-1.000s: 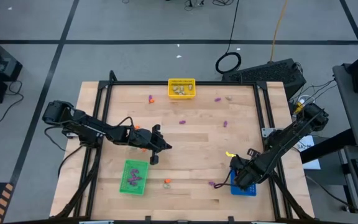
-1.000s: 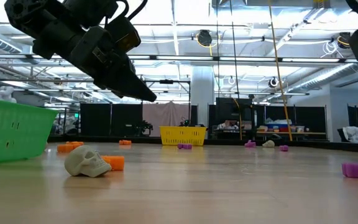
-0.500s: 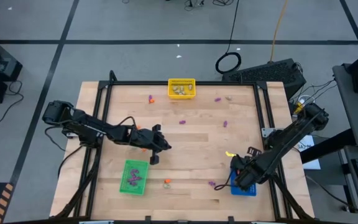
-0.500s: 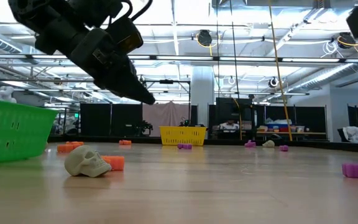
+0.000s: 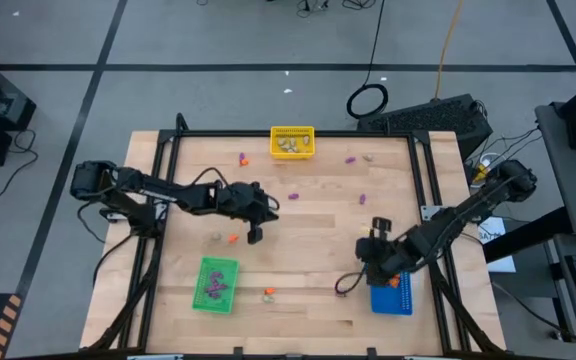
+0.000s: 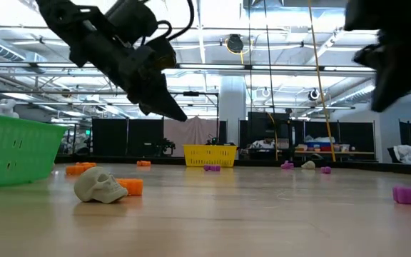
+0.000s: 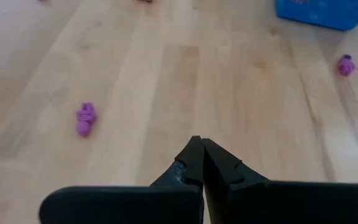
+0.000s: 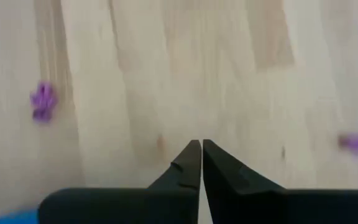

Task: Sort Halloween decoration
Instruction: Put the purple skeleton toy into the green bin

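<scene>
High view, counts first. Three rectangular plastic bins sit on the pale wooden table [image 5: 308, 220]: a yellow bin [image 5: 292, 142] at the far edge holding pale pieces, a green bin [image 5: 215, 284] near left with purple pieces inside, and a blue bin [image 5: 392, 297] near right with one orange piece showing at its far end.

Loose Halloween trinkets on the bare wood:
- Purple, five countable: purple trinket by the yellow bin [image 5: 242, 156], one far right [image 5: 349, 159], two mid-table [image 5: 293, 196] and [image 5: 361, 199], one near the blue bin [image 5: 340, 294].
- Orange, three: small orange trinket [image 5: 232, 238] left of centre, another [image 5: 268, 293] just right of the green bin, and one by the yellow bin.
- Pale, three: a grey-tan piece [image 5: 216, 237] beside the first orange one, another beside the second, and one far right [image 5: 368, 157].
- One yellow scrap [image 5: 370, 247] right of centre.

Low view shows a pale skull trinket [image 6: 100, 185] lying touching an orange piece on the left.

Left gripper [image 5: 255, 236] hangs above the table left of centre, near the orange and pale pair; left wrist view shows its fingers pressed together, nothing between them.

Right gripper [image 5: 374, 224] is up over the table's right side, far side of the blue bin; its fingers likewise meet tip to tip, empty.
</scene>
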### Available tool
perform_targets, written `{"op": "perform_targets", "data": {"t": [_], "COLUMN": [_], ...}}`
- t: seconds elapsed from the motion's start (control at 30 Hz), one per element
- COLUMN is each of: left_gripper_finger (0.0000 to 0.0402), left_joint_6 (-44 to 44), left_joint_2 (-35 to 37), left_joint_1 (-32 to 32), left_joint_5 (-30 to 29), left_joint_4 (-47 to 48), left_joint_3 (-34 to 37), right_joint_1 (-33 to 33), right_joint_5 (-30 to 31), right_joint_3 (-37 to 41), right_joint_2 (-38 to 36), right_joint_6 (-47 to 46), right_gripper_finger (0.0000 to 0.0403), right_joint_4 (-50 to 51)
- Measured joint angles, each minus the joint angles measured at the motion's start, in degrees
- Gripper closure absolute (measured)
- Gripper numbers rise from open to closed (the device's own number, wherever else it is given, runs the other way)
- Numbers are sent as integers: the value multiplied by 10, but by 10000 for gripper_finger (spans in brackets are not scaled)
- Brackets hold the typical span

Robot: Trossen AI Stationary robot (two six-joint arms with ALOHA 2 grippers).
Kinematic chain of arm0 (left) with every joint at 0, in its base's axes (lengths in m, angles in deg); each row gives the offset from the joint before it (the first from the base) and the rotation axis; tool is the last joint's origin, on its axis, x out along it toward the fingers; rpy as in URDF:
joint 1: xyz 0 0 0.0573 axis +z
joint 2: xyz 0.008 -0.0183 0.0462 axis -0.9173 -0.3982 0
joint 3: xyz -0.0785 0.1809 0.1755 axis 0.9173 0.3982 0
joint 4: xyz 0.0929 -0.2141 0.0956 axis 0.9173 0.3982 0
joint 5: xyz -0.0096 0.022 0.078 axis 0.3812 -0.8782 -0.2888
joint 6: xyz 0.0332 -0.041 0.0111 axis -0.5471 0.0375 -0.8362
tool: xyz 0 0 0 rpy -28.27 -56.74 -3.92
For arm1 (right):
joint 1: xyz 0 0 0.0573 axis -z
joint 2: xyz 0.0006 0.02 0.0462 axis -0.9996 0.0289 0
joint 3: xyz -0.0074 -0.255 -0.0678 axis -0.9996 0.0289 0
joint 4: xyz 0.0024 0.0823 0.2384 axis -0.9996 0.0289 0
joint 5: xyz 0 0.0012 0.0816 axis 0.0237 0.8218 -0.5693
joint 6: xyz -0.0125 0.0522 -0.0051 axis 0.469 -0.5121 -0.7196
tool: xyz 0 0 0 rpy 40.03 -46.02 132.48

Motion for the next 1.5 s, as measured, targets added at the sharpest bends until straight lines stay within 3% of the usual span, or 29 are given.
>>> {"op": "perform_targets", "data": {"t": [0.2, 0.4, 0.67, 0.9, 1.2, 1.5], "left_gripper_finger": [399, 351, 266, 236, 248, 370], "left_joint_6": [-15, -22, -79, -94, -89, -91], "left_joint_2": [-13, -80, -183, -243, -294, -296], "left_joint_1": [41, 60, 86, 112, 124, 123], "left_joint_5": [43, 42, -11, -12, -10, -8], "left_joint_4": [-13, -86, -86, -26, -30, -12], "left_joint_3": [0, -6, -95, -154, -180, -181], "right_joint_1": [77, 149, 215, 261, 310, 340], "right_joint_5": [45, 44, 41, 31, 7, -18], "right_joint_3": [95, 162, 165, 165, 165, 165], "right_joint_2": [-70, -112, -124, -130, -130, -130], "right_joint_6": [146, 248, 322, 371, 409, 425], "right_gripper_finger": [402, 402, 402, 403, 403, 403], "right_joint_4": [-185, -320, -339, -350, -366, -400]}}
